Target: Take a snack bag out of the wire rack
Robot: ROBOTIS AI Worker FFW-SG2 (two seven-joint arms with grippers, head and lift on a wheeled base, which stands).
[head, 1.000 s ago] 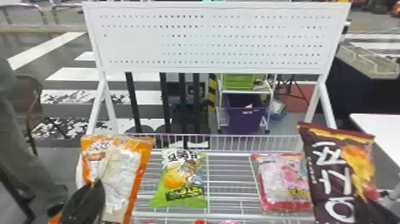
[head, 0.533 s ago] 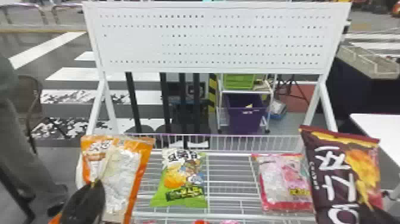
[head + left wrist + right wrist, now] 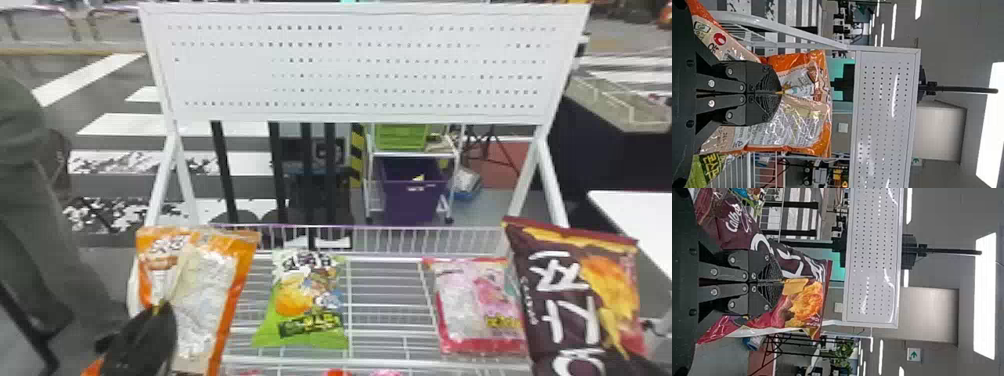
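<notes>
two held at the wire rack (image 3: 385,258): orange bag (image 3: 205,295), maroon bag (image 3: 550,305)
left gripper (image 3: 163,307) pinches the orange bag, right gripper (image 3: 625,357) the maroon bag, fingers closed narrow.

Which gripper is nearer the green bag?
Left. Left gripper is left of the green bag; right gripper is farther off, right of the pink bag.

From up high the head view looks ahead and down at the wire rack (image 3: 390,304), the sideways wrist views look ahead from close behind the orange bag (image 3: 803,129) and brown bag (image 3: 803,301), and all share the white board (image 3: 360,60), top in the head view.
</notes>
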